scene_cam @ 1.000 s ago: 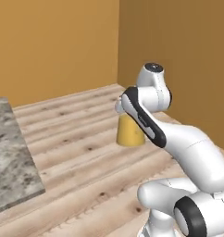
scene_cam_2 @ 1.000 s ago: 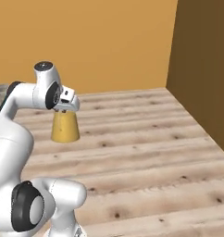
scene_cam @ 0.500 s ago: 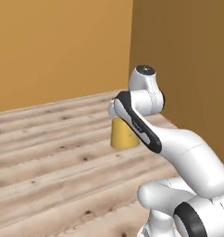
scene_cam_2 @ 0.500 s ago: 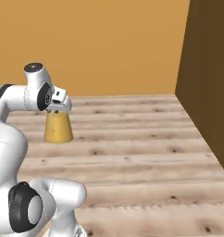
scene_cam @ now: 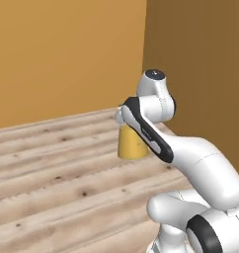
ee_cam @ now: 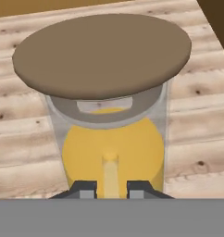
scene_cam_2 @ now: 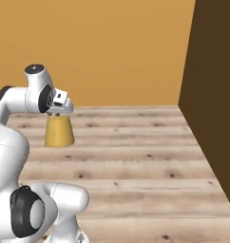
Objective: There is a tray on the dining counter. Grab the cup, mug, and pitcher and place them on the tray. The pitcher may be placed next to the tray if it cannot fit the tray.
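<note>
Change since earlier frame: the base has driven and turned; the marble counter edge that stood at the left of the left base view is gone, and the dark brown wall (scene_cam_2: 212, 95) now fills a narrower strip at the right. The pitcher keeps its place at the gripper, so the camera has moved, not the load.
Gripper state: the gripper (ee_cam: 110, 189) is nearly closed, its two dark tips standing close together at the pitcher (ee_cam: 109, 139); it appears clamped on a narrow part of the vessel near the top.
Pitcher position: carried upright above the wooden floor (scene_cam_2: 136, 156), hanging just below the hand in both base views (scene_cam: 131, 144) (scene_cam_2: 59, 131).
Pitcher long axis: vertical; brown lid (ee_cam: 102, 55) uppermost, orange-yellow liquid level below it.
Direction from gripper: the body extends straight out from the fingertips, centred between them, neither left nor right of the grip line.
Arm posture: folded near the base, load kept close in.
Governing relation for next move: judged to be pitcher versus tray; neither tray nor dining counter is in sight, so the bearing cannot be told.
Risk: judged as tilt and spill if the base swings sharply.
</note>
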Motion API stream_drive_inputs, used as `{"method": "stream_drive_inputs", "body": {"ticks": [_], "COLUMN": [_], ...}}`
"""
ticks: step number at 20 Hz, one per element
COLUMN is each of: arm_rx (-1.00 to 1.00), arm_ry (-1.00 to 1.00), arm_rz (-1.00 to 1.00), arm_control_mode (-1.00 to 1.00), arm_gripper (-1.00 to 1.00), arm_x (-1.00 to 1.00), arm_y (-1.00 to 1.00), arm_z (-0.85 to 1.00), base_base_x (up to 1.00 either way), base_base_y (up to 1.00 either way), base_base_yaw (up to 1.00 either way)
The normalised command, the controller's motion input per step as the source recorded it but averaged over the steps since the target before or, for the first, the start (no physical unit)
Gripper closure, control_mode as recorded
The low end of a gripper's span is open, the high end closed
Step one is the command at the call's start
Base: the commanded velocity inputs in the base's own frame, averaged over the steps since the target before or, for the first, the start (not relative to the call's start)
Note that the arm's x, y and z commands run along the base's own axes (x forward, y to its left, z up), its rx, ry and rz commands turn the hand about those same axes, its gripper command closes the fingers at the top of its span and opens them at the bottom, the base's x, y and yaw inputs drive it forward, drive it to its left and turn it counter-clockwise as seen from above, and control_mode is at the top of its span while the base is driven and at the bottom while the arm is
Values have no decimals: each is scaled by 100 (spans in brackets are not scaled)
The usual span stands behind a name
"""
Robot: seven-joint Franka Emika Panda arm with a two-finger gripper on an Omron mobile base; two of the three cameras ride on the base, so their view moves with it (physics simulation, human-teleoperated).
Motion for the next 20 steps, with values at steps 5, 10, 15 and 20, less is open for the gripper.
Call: {"method": "stream_drive_inputs", "body": {"ticks": [5, 10, 15, 20], "arm_rx": [0, 0, 0, 0], "arm_ry": [0, 0, 0, 0], "arm_rz": [0, 0, 0, 0], "arm_control_mode": [100, 100, 100, 100], "arm_gripper": [100, 100, 100, 100], "arm_x": [0, 0, 0, 0], "arm_y": [0, 0, 0, 0], "arm_z": [0, 0, 0, 0], "base_base_x": [100, 100, 100, 100], "base_base_y": [-15, -5, -6, -25], "base_base_yaw": [5, 8, 20, 37]}}
